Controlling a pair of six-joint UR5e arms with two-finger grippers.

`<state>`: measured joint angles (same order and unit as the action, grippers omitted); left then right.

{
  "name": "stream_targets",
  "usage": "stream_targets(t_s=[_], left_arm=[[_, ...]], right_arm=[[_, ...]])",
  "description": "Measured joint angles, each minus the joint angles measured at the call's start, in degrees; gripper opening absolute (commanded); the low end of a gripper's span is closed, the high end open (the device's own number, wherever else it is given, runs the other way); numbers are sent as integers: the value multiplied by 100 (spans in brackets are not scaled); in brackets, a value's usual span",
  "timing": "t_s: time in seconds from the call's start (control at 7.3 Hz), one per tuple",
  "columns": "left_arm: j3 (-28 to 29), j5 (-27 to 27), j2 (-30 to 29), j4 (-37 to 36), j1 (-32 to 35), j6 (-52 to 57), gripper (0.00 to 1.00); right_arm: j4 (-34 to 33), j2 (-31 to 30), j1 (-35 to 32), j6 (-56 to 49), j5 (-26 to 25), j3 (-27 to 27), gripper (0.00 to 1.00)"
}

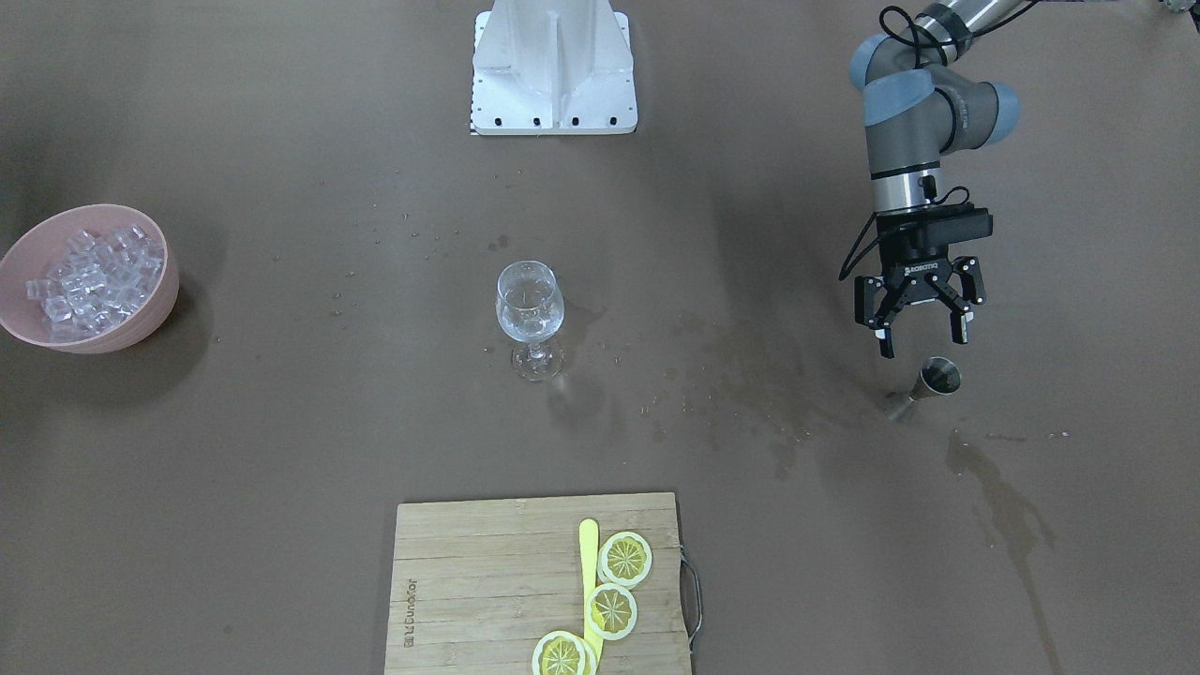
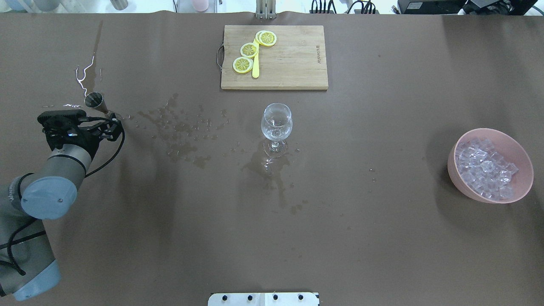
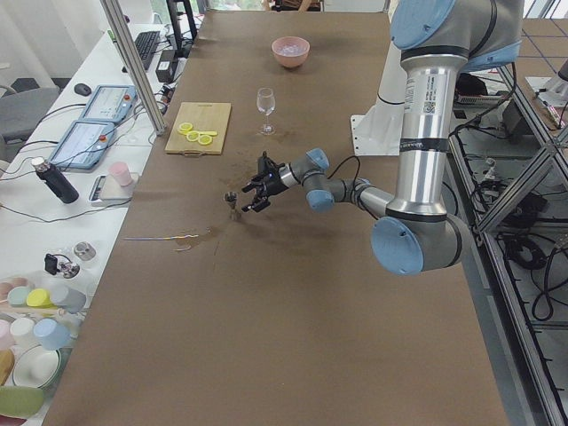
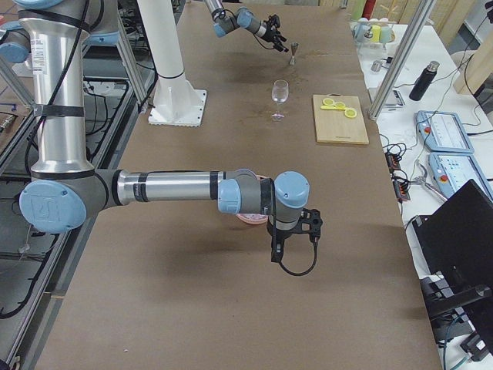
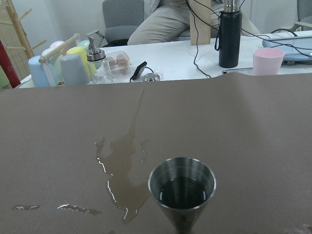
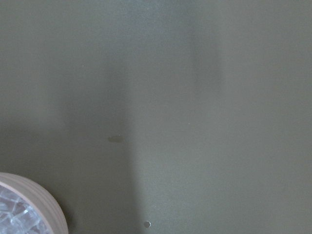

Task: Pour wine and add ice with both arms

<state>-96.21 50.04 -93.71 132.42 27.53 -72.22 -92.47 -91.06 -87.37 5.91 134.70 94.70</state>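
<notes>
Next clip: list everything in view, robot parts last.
wine glass: one, clear, upright at centre of table
jigger: one, steel, table's left end
bowl: one, pink, table's right end
ice: one heap, clear, inside bowl
cutting board: one, wooden, far edge
lemon slices: three, yellow, on board
utensil: one, yellow, beside slices
wet stains: several, dark, around glass and jigger
pedestal base: one, white, robot's side
left arm: one, grey-blue, near jigger; left pincer open
right arm: one, grey-blue, near bowl; right pincer open

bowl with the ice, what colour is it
The bowl is pale pink; it shows best in the overhead view.
</notes>
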Motion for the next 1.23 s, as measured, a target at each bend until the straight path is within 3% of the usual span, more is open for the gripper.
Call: stream_targets(t_s=[0.27, 1.23], left_arm=[[385, -303, -249, 99, -175, -201, 98], [815, -658, -286, 432, -204, -284, 98]], right_arm=[[3, 3, 1, -1, -18, -3, 100], [17, 35, 21, -23, -40, -17, 100]])
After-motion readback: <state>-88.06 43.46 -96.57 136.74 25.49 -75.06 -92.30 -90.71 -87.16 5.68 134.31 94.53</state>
